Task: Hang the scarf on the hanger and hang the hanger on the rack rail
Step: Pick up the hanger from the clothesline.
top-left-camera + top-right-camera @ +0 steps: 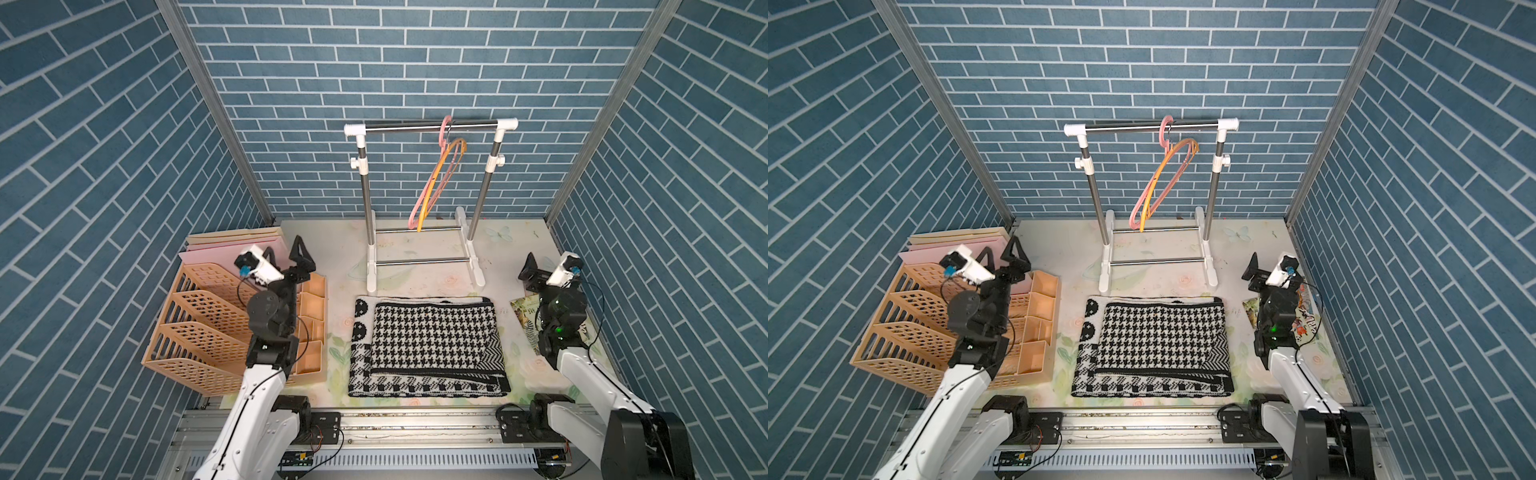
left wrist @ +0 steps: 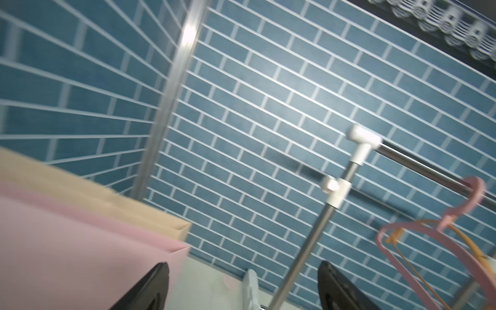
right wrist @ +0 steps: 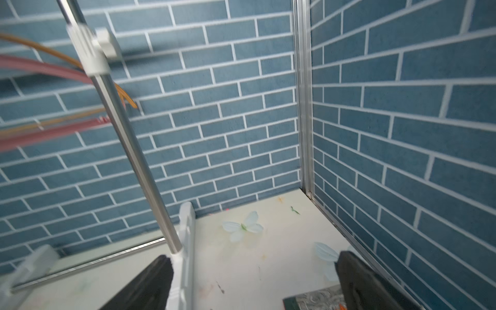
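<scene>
The black-and-white houndstooth scarf (image 1: 428,345) (image 1: 1152,345) lies folded flat on the table near the front, between my two arms. A pink hanger (image 1: 442,132) (image 1: 1163,131) and a thin orange one hang tilted from the rack's top rail at the back; the pink one also shows in both wrist views (image 2: 476,192) (image 3: 48,65). My left gripper (image 1: 286,253) (image 1: 1000,253) (image 2: 243,271) is raised over the folders at the left, open and empty. My right gripper (image 1: 544,266) (image 1: 1264,268) (image 3: 255,257) hovers at the right, beside the rack's foot, open and empty.
A white-and-steel clothes rack (image 1: 432,125) stands at the back centre. A tan mesh file organiser (image 1: 199,332) with pink and beige folders (image 1: 232,245) fills the left side. A printed booklet (image 1: 524,316) lies under the right arm. Brick-pattern walls enclose three sides.
</scene>
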`<action>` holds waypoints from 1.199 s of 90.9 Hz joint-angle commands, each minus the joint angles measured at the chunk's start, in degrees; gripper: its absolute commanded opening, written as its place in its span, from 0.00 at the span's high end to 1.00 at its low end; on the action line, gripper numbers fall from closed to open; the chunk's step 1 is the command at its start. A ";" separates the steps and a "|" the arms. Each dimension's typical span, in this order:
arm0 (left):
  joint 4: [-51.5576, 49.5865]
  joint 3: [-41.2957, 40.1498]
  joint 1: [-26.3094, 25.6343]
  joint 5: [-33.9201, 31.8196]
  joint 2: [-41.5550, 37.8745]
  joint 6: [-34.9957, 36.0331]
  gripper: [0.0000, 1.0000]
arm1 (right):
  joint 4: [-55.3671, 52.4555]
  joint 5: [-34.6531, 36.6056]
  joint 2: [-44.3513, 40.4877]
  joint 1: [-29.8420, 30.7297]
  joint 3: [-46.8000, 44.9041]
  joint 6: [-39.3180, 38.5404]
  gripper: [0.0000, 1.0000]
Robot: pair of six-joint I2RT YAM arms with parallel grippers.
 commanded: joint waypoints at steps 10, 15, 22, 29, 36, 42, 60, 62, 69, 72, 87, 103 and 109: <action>-30.55 28.64 -12.97 14.73 14.23 3.91 0.21 | -26.05 -11.01 -1.79 0.27 10.50 8.27 0.02; -35.48 35.69 -19.15 12.54 18.03 6.58 0.21 | -28.93 -13.33 -0.98 0.32 12.98 8.22 0.02; -40.49 46.60 -25.85 12.11 24.18 8.96 0.21 | -31.91 -16.66 0.27 0.35 15.65 8.25 0.04; -45.24 58.42 -30.84 11.52 31.49 10.84 0.25 | -32.90 -18.84 0.84 0.37 16.46 8.29 0.04; -50.65 69.17 -34.54 9.14 39.82 13.06 0.29 | -33.24 -19.42 0.94 0.35 16.06 8.45 0.04; -54.67 77.64 -35.78 7.89 46.63 13.95 0.33 | -33.49 -19.49 0.88 0.38 15.39 8.87 0.05; -63.71 96.63 -36.05 5.63 62.90 13.27 0.41 | -34.19 -19.71 -0.15 0.36 13.62 9.09 0.05; -64.51 98.29 -36.04 5.77 64.17 13.17 0.42 | -34.19 -19.75 -0.36 0.35 13.45 9.09 0.05; -67.10 102.83 -36.00 6.26 67.74 12.75 0.44 | -34.32 -19.65 -0.80 0.36 12.95 8.88 0.05; -68.08 104.17 -36.00 6.36 68.95 12.55 0.44 | -34.43 -19.57 -0.81 0.36 12.86 8.77 0.05; -69.30 103.58 -35.83 4.32 70.09 11.65 0.47 | -34.68 -19.72 -0.01 0.37 12.92 8.52 0.04; -69.04 102.73 -35.78 1.90 68.88 12.03 0.46 | -34.69 -20.22 1.21 0.36 13.15 8.52 0.04; -68.76 102.39 -35.59 1.56 68.21 12.10 0.45 | -34.64 -20.31 1.57 0.40 13.10 8.63 0.04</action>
